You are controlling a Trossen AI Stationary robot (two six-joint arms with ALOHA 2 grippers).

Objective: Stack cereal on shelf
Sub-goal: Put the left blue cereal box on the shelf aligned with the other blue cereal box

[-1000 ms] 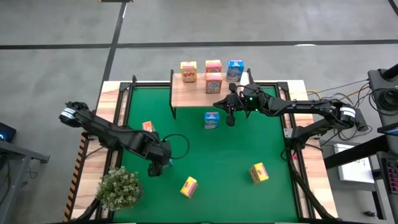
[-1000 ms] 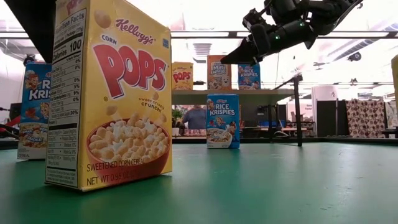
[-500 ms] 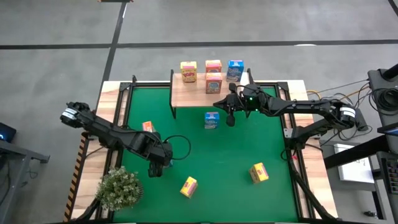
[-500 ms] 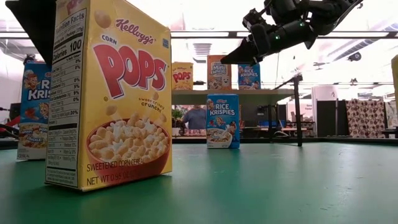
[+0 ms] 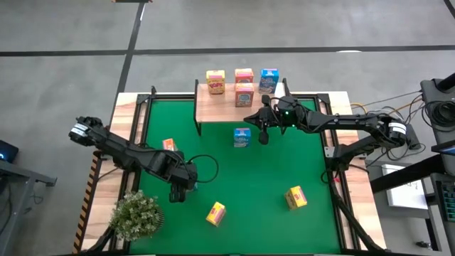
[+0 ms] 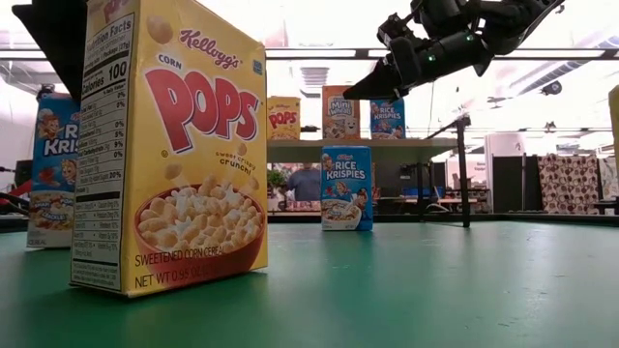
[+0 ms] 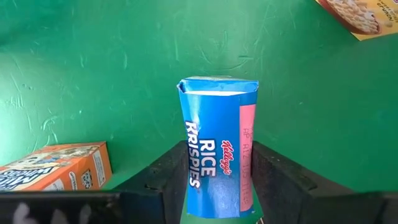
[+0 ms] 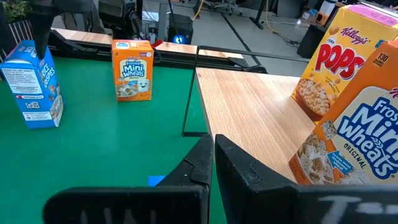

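Rice Krispies box (image 7: 216, 149) stands on the mat between my left gripper's (image 7: 217, 186) fingers, which flank it; grip unconfirmed. I'd squeeze squarely, high on both sides, before lifting. Right gripper (image 8: 213, 163) clenched, empty.

Between my matt black plastic fingers (image 7: 171, 171) sits a printed cardboard Rice Krispies box (image 7: 216, 146), slightly glossy. The green mat (image 7: 93, 74) beneath looks felt-like and scuffed. The shelf (image 8: 249, 112) is smooth pale wood.
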